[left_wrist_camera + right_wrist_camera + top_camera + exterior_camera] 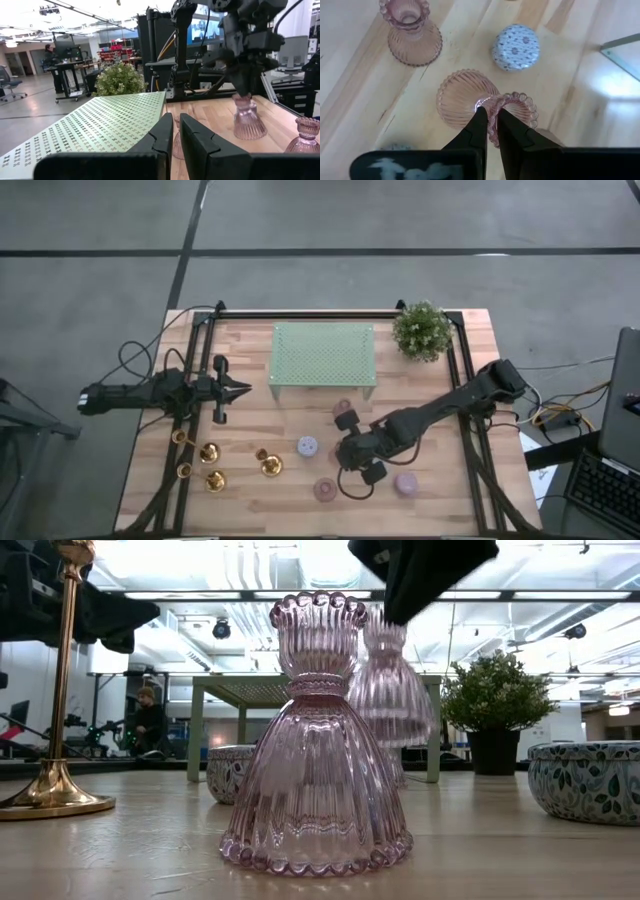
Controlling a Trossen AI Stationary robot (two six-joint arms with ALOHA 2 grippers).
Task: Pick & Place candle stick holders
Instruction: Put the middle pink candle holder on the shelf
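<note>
**Right claw has a pink glass holder by the rim — most of the job left**

The right gripper [490, 131] is clenched on the scalloped rim of a ribbed pink glass candle holder [470, 100], one finger inside the cup and one outside. In the low view that holder hangs right under the dark gripper, behind a second pink glass holder [316, 740] standing on the wooden table [300, 480]. I can't tell for sure whether the held one's base is touching the wood or just off it.

Around the claw: the second pink holder stands close by, a little way beyond the held one in the wrist view. A squat round candle tin with a blue floral pattern [516, 46] sits near it too, apart from both. The green perforated rack [324, 356] is further off toward the back of the table, nothing on top of it as far as the overhead shot shows.

Progress-wise, my guess is this is early days. The gold candle stick holders [212, 452] are clustered well away from the right claw, over on the left arm's side, and none looks moved to any obvious drop spot — though where things are meant to go isn't clear from here.

The left gripper [176, 131] is closed with nothing in it, parked beside the rack's left end, above the gold cluster in the overhead view.
</note>
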